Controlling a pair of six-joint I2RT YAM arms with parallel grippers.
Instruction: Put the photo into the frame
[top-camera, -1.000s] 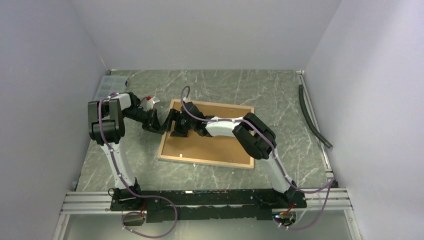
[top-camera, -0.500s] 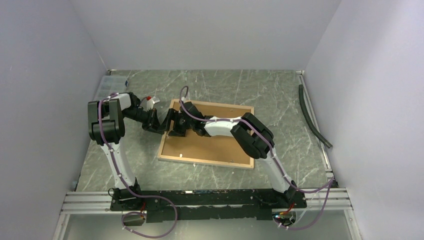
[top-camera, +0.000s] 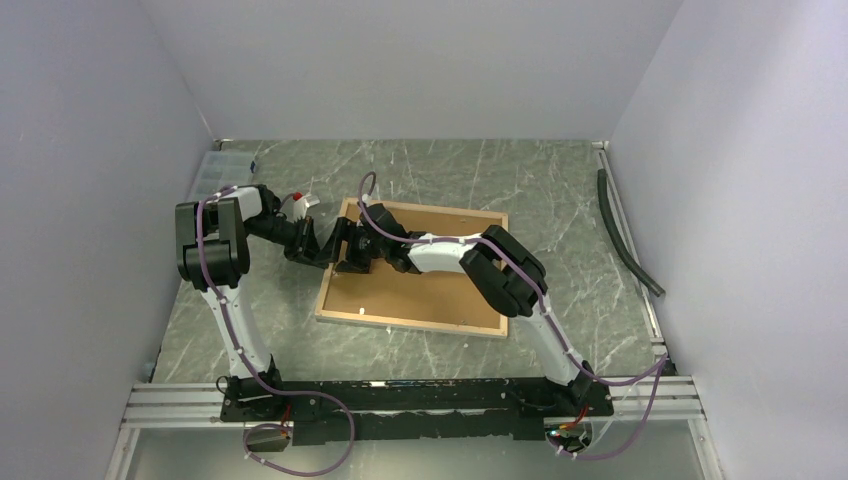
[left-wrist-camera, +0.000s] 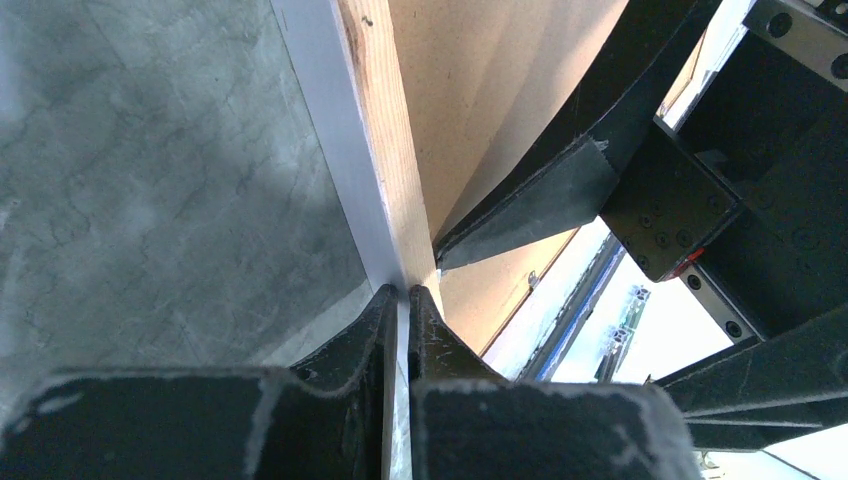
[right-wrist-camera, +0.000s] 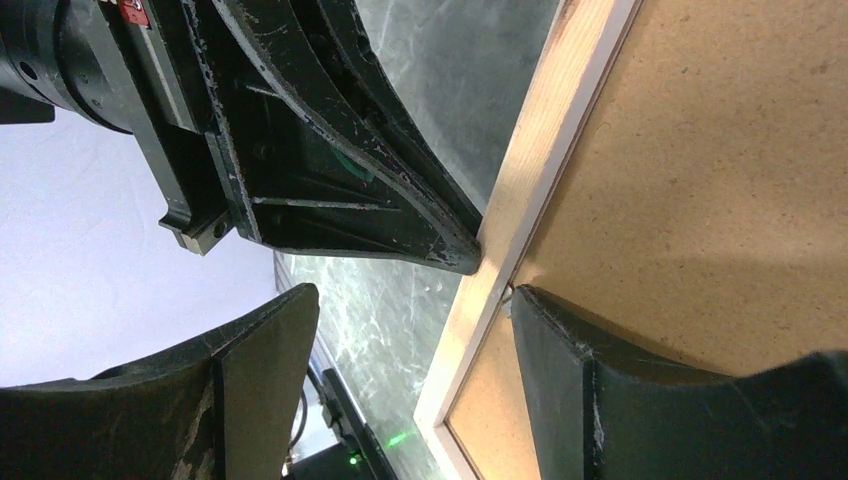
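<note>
Left end effector (left-wrist-camera: 400, 293), closed, tips touching the frame (left-wrist-camera: 386, 150).

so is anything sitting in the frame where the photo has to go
Yes: the brown fibreboard backing panel fills the back opening of the frame, inside its light-wood rim. The left gripper and right gripper are at the frame's left edge; the photo isn't in view.
</note>
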